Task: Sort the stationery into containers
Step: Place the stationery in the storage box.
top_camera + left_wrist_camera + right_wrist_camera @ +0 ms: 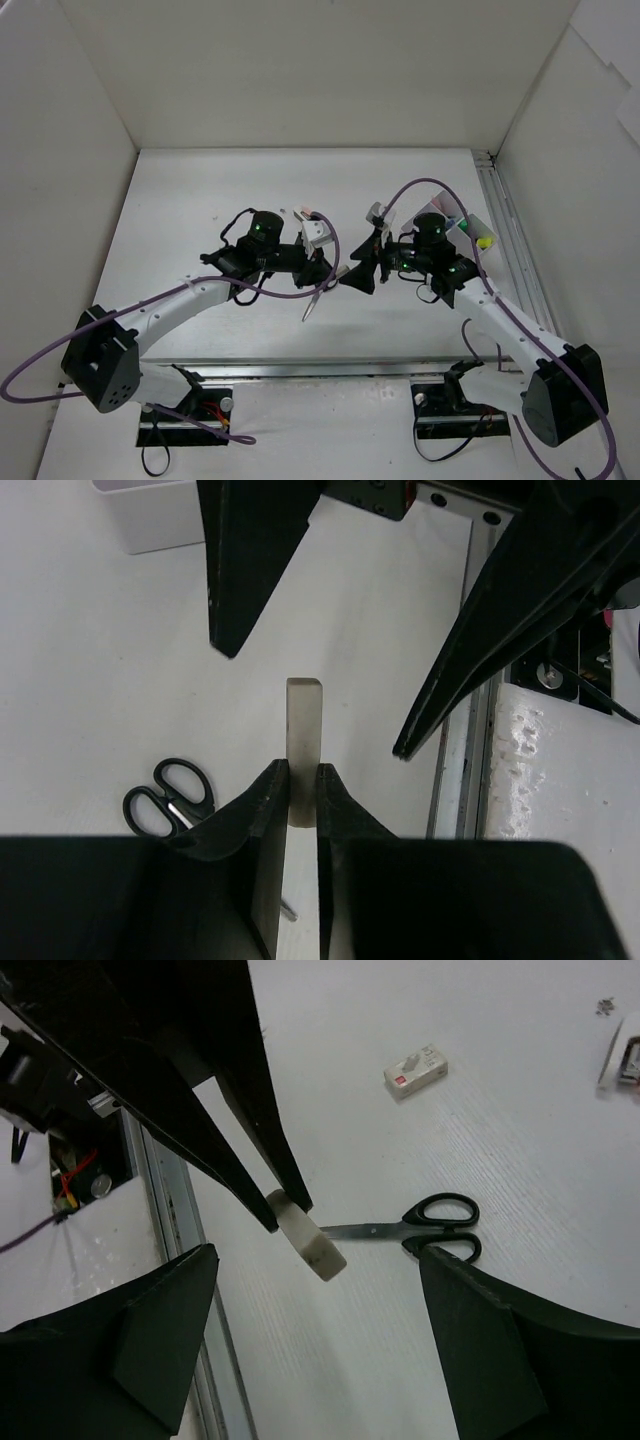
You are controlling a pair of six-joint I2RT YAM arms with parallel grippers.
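1. Bench (200,200): white surface carrying all items, walled by white panels.
2. Arms: both reach inward and meet above the middle of the bench.
3. White tray (150,525): stands on the bench on the far right side, partly hidden under the right arm in the overhead view. A yellow highlighter (484,239) shows at its right end; which compartment cannot be told.
4. Right hand (315,1257): spread wide, one jaw on each side of the left hand's load, neither jaw touching it.
5. Left hand (303,780): pressed together, pinching one end of the beige eraser (303,742). The free end sticks out beyond the fingertips into the gap between the right hand's jaws.
6. Beige eraser: held clear above the bench, outside the tray.
7. Scissors (420,1228): black handles, blades closed, lying flat on the bench below the two hands, outside the tray.
8. Sleeved eraser (415,1070): white wrapper with a red mark, lying flat on the bench, well apart from the scissors.
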